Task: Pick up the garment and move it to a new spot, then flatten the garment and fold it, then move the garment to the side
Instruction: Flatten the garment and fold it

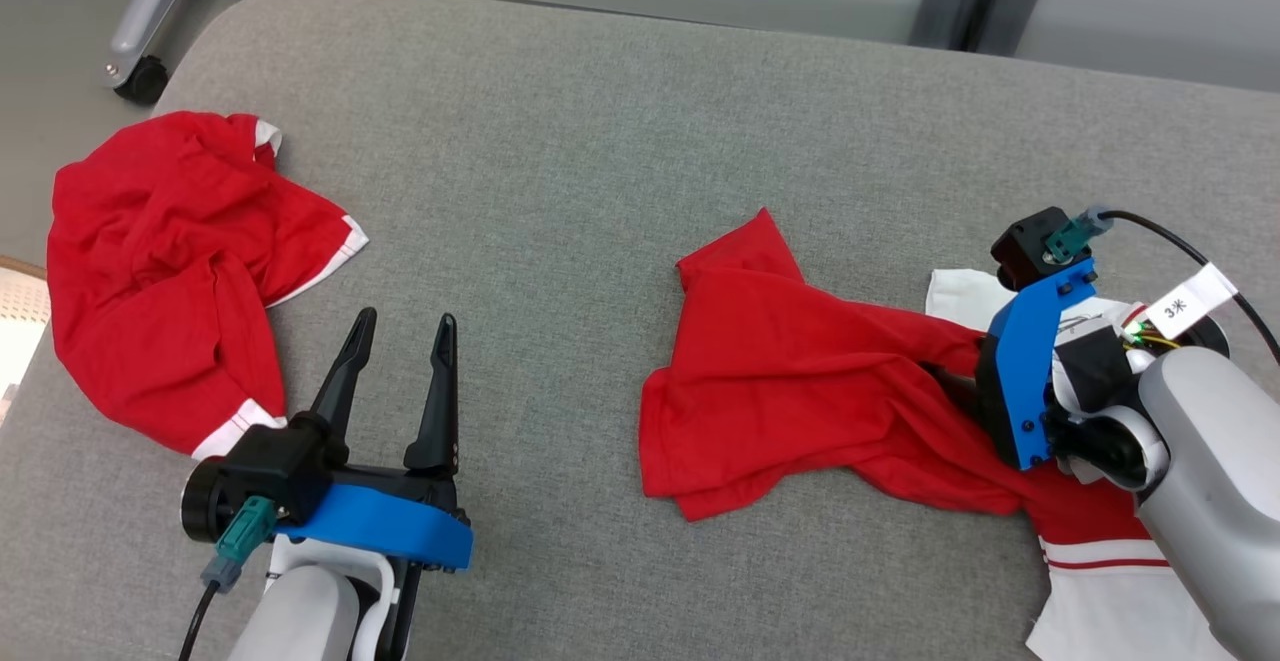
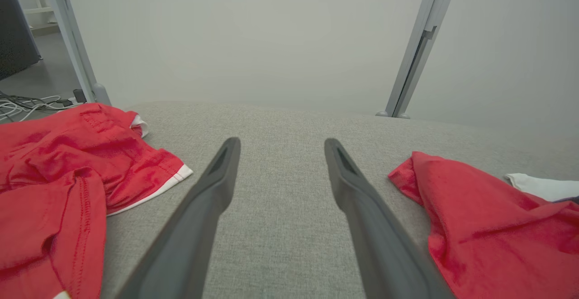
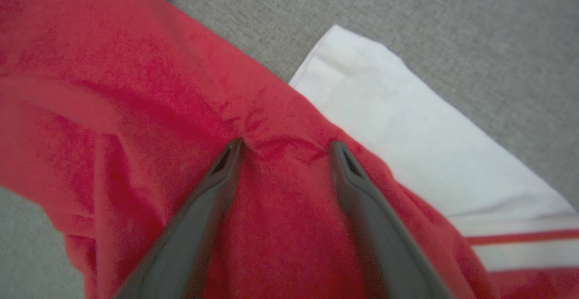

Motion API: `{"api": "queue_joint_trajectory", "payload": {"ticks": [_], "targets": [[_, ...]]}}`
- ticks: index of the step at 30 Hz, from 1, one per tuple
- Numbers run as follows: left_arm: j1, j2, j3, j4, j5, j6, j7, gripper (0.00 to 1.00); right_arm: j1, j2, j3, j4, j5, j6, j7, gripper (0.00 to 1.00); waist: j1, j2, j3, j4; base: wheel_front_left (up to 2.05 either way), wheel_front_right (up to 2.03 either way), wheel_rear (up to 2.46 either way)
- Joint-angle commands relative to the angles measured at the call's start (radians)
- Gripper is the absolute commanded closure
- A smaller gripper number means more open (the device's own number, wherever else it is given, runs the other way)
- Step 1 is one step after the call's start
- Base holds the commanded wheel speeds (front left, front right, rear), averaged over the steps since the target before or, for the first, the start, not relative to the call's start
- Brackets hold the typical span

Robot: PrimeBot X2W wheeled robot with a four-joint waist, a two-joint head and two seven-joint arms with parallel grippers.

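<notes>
The garment [image 1: 800, 391] lay on the right part of the grey surface [image 1: 600, 121], its long axis running left to right, directly under the right gripper [image 3: 285, 147], whose wide-spread tips touched the red cloth, while the left gripper [image 1: 405, 326], also wide and empty, stood well apart.

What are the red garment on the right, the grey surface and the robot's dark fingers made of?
Red garment: soft matte knit, probably cotton jersey; it creases and puckers. Grey surface: woven upholstery-like cloth, flecked weave. Fingers of the left hand: likely hard matte plastic, with moulded hollows at the tips.
</notes>
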Motion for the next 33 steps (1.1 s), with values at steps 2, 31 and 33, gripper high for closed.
{"api": "queue_joint_trajectory", "payload": {"ticks": [2, 31, 33], "targets": [[-0.024, -0.011, 0.006, -0.002, 0.008, -0.006, -0.005, 0.00, -0.013, 0.007, 0.041, 0.049, 0.002, 0.000, 0.001, 0.00, -0.0001, 0.0000, 0.017, 0.012, 0.00, 0.00, 0.00], [-0.039, -0.069, 0.059, 0.028, 0.061, -0.054, -0.005, 0.00, -0.362, -0.066, 0.184, 0.258, -0.164, 0.000, -0.474, 0.35, -0.0001, 0.0000, 0.040, 0.051, 0.00, 0.00, 0.00], [-0.039, -0.072, 0.062, 0.032, 0.064, -0.055, -0.005, 0.00, -0.370, -0.056, 0.188, 0.280, -0.154, 0.000, -0.498, 0.00, -0.0001, 0.0000, 0.035, 0.052, 0.00, 0.00, 0.00]]}}
